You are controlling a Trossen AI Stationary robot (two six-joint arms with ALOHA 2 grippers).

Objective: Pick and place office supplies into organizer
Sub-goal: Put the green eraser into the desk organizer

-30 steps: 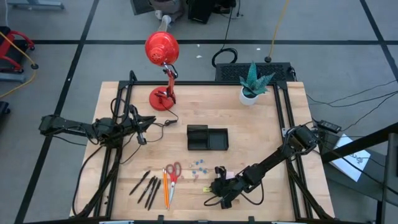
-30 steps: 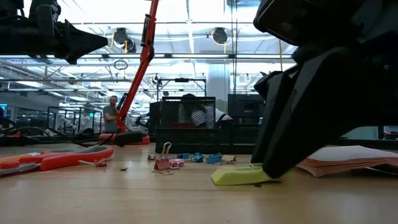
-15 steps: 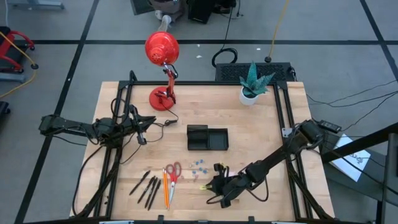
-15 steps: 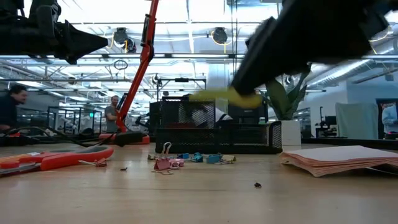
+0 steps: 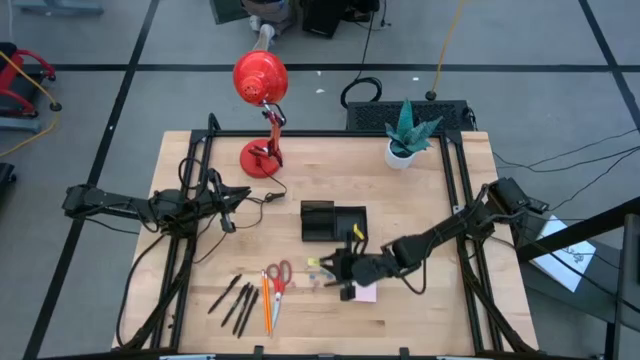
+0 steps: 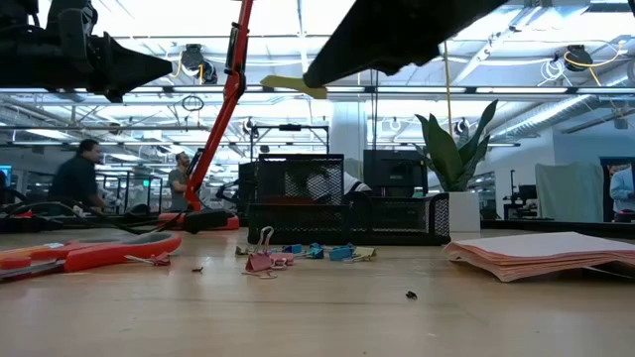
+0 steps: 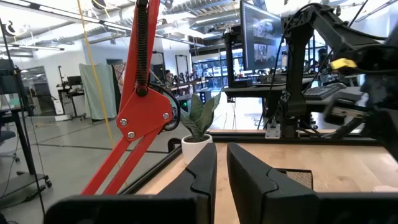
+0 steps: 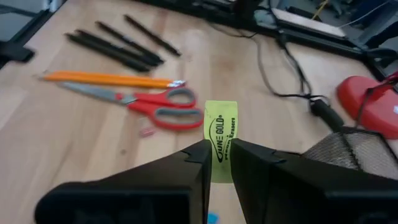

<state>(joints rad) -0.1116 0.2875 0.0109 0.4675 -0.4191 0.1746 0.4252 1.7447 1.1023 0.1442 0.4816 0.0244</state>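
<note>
R gripper [image 8: 216,163]: clamped on yellow eraser [image 8: 220,140], held above table nr organizer [image 5: 334,221].
L gripper [image 7: 221,163]: fingers slightly open, empty, idle at table's left.

My two arms: slender, dark, jointed links, matte black throughout. Left arm [image 5: 130,207], with black cable loops trailing beside its forward end. Right arm [image 5: 450,235], with a boxy black housing at its outer joint. Each ends in two blunt, wedge-shaped black fingers [image 8: 168,177] forming my jaws.
</note>
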